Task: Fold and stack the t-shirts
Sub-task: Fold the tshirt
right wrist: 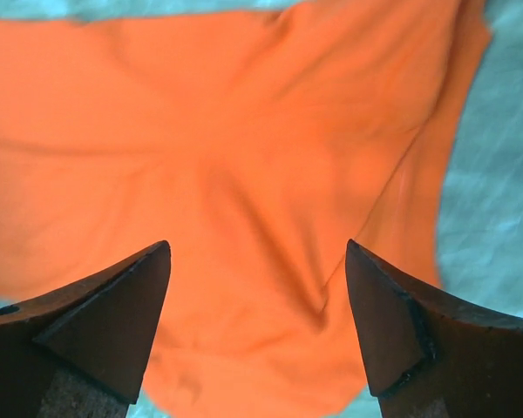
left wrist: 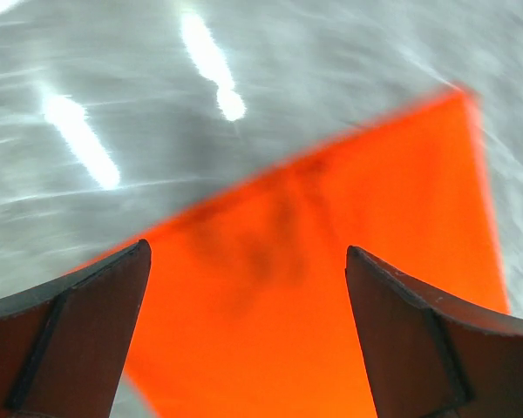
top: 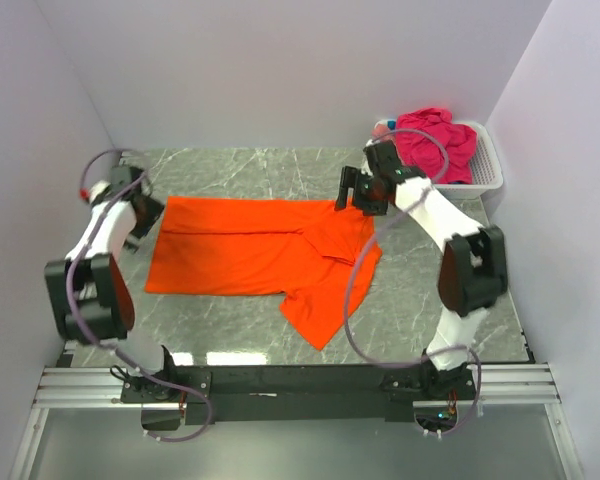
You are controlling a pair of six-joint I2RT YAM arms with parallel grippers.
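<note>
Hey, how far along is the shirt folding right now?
Early. The orange t-shirt lies spread on the table, seemingly folded once lengthwise, one sleeve sticking out. The open left gripper and open right gripper hover over its ends. The magenta shirt waits in the basket; nothing stacked.

Orange t-shirt (left wrist: 331, 218) blurred, cut off at left wrist view's lower edge

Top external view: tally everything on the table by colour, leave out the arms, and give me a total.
Orange: 1, the t-shirt, spread on the table.
White: 1, the basket at the far right.
Magenta: 1, a cloth heap in that basket; I cannot tell how many garments it holds.
Blue: 1, a cloth in that basket.
Light pink: 1, a cloth in that basket.
Total: 5
</note>
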